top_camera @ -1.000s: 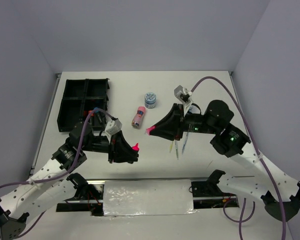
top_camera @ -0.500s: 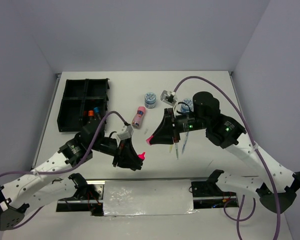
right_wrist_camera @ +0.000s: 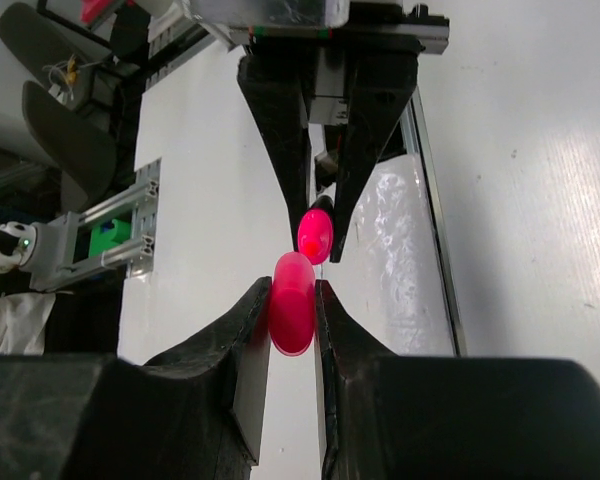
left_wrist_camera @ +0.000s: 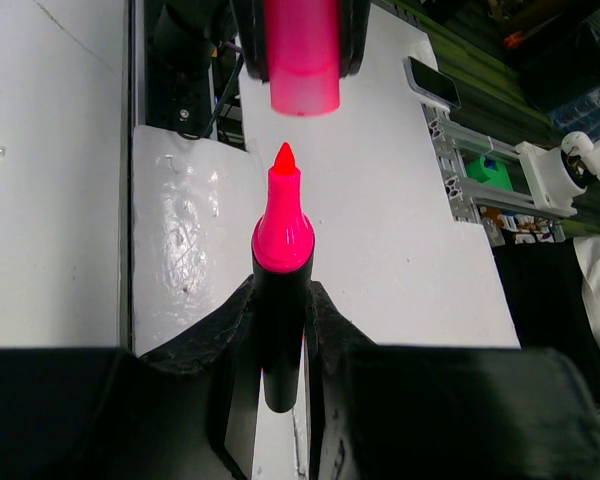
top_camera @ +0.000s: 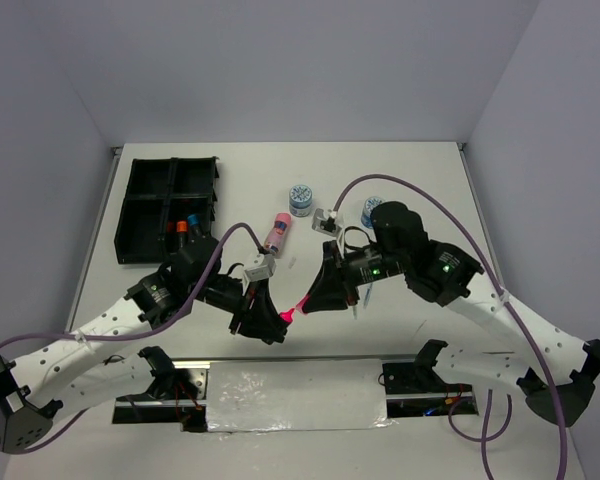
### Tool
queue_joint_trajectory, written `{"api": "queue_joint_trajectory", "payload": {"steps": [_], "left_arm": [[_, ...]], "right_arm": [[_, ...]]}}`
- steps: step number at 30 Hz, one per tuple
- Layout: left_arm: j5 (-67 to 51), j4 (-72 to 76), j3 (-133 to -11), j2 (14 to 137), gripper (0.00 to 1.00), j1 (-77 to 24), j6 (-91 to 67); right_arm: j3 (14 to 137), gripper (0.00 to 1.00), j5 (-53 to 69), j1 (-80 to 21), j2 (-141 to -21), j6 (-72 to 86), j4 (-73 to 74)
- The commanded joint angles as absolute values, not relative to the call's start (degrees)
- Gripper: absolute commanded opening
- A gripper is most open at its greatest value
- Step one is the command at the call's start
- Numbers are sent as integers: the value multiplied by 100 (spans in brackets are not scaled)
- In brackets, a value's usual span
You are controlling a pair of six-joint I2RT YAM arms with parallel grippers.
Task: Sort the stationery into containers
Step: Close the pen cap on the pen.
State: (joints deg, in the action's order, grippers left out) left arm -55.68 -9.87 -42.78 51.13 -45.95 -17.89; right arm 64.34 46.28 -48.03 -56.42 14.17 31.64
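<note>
My left gripper (top_camera: pixel 274 322) is shut on an uncapped black marker with a neon pink tip (left_wrist_camera: pixel 282 225), tip pointing at my right gripper. My right gripper (top_camera: pixel 306 303) is shut on the pink marker cap (right_wrist_camera: pixel 292 303), its open end facing the tip. Tip and cap are a small gap apart, near the table's front edge. In the left wrist view the cap (left_wrist_camera: pixel 303 55) hangs just beyond the tip. The black organiser tray (top_camera: pixel 140 215) stands at the back left with capped markers (top_camera: pixel 186 224) in one compartment. The pink tube (top_camera: pixel 276 233), a blue-white tub (top_camera: pixel 300 199) and thin pens (top_camera: pixel 364 292) lie on the table.
A second blue-white tub (top_camera: pixel 370 211) sits behind my right arm. A shiny white pad (top_camera: pixel 295 395) and metal rail lie along the near edge. White walls close in the table on three sides.
Both grippers have moved toward each other and toward the front edge. The marker tip and the cap have come from far apart to almost meeting.
</note>
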Motion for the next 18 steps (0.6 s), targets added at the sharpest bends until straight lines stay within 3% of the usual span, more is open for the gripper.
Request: {"api": "queue_joint_trajectory", "payload": {"steps": [1,18], "left_arm": [[-5783,-791,-4526,5124,0,-4623,-1617],[-5801,-782,-4474,5124,0,-4641,-1608]], "right_arm": [[6381,0,4588,-4939,-5678,1345,3015],[6477,0,4561,-5220,-6126,1327,2769]]}}
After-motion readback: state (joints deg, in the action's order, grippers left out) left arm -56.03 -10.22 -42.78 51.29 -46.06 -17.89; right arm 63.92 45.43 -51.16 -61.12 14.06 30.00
